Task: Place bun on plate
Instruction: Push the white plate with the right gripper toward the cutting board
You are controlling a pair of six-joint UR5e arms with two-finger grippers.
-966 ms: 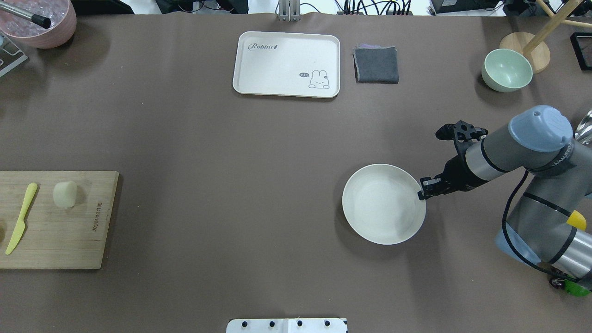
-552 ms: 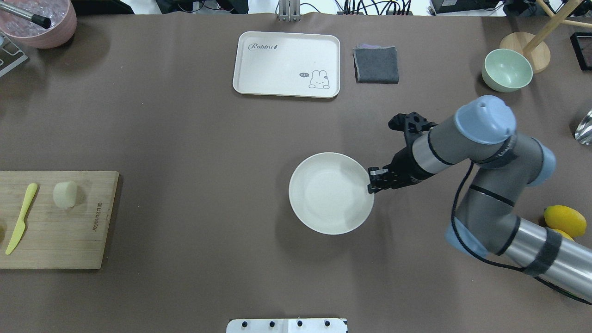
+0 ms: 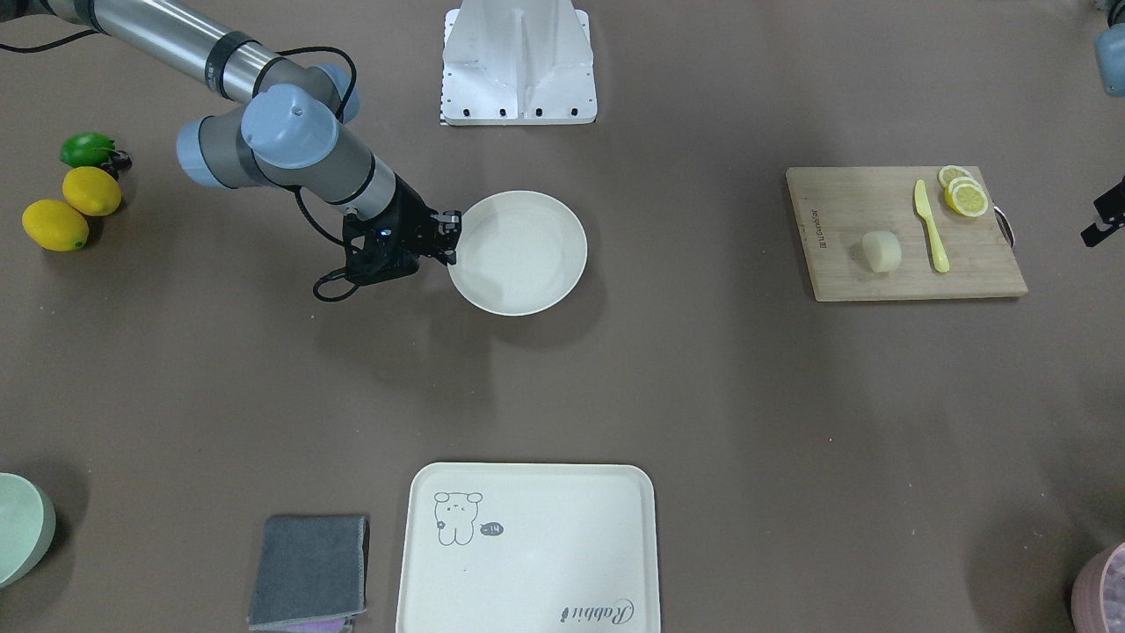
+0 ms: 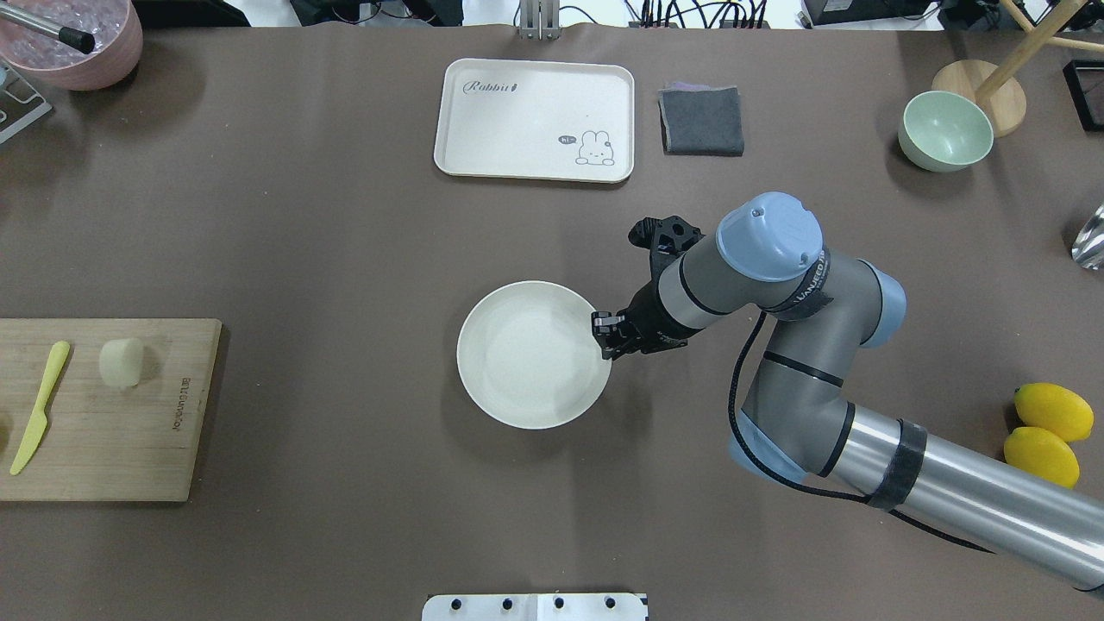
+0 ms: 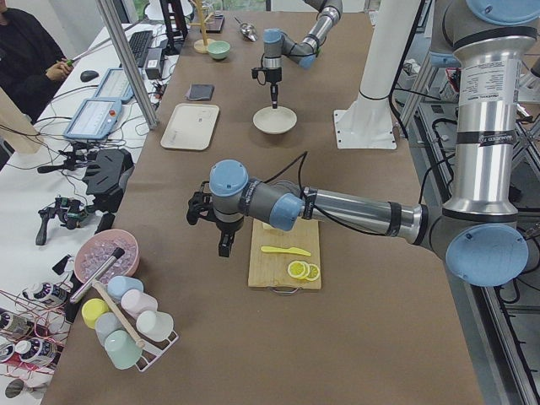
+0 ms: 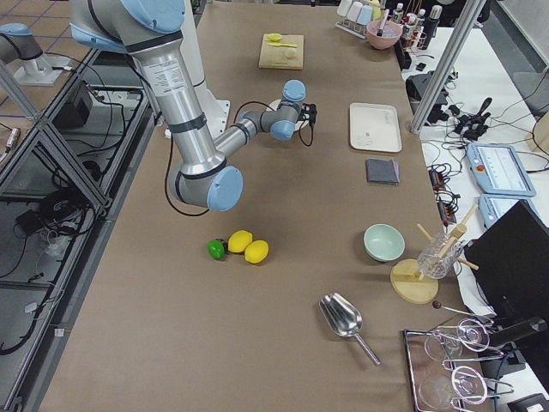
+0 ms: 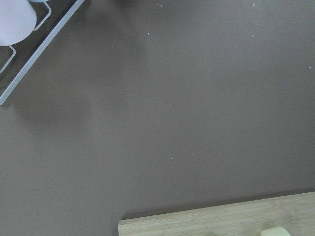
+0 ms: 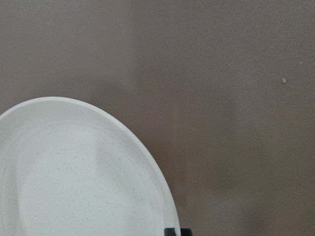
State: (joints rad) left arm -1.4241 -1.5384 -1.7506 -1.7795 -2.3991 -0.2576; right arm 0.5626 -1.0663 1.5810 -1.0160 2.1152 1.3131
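Note:
The bun (image 4: 121, 361) is a small pale block resting on the wooden cutting board (image 4: 129, 448) at the table's left edge. It also shows in the front-facing view (image 3: 880, 251), and a sliver of it (image 7: 275, 231) sits at the bottom of the left wrist view. The round cream plate (image 4: 517, 362) (image 3: 518, 255) (image 8: 74, 172) lies near the table's middle. My right gripper (image 4: 606, 338) (image 3: 450, 237) is shut on the plate's right rim. Only a black piece of my left gripper (image 3: 1104, 215) shows, beyond the board; its fingers are hidden.
A yellow knife (image 4: 39, 405) and lemon slices (image 3: 964, 193) share the board. At the far edge are a cream tray (image 4: 535, 119), a grey cloth (image 4: 702, 121) and a mint bowl (image 4: 944, 129). Two lemons (image 4: 1052, 414) lie at the right. A pink ice bowl (image 4: 69, 39) is far left.
My right arm has moved left with the plate held by its rim, from the table's right side to near the middle. The bun has stayed in place.

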